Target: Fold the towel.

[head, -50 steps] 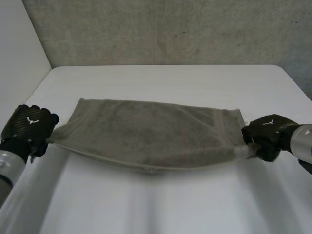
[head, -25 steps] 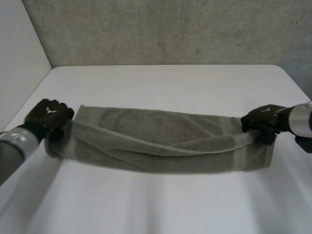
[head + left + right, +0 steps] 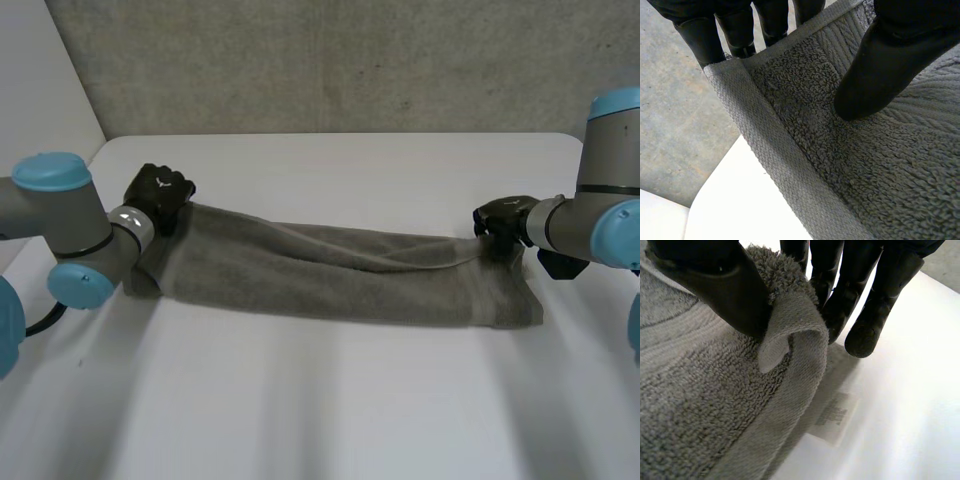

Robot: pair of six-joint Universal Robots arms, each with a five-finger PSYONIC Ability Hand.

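Grey terry towel point(image 3: 340, 275) lies across the middle of the white table point(image 3: 330, 410) as a long, narrow band, doubled lengthwise, so the first fold looks all but made. The left hand point(image 3: 160, 195) grips the band's left end at its far corner. Seen from its wrist, the thumb presses on the pile with the fingers point(image 3: 700, 37) behind the hem, pinching the cloth between them. The right hand point(image 3: 500, 222) holds the opposite end the same way, thumb and fingers clamped on a corner that curls over, with a small label point(image 3: 832, 415) peeking out from under the edge. The top layer sags and wrinkles along the middle, and the layers don't line up at the right end. I'd say what's left is to let go, smooth it flat, then fold it end to end.
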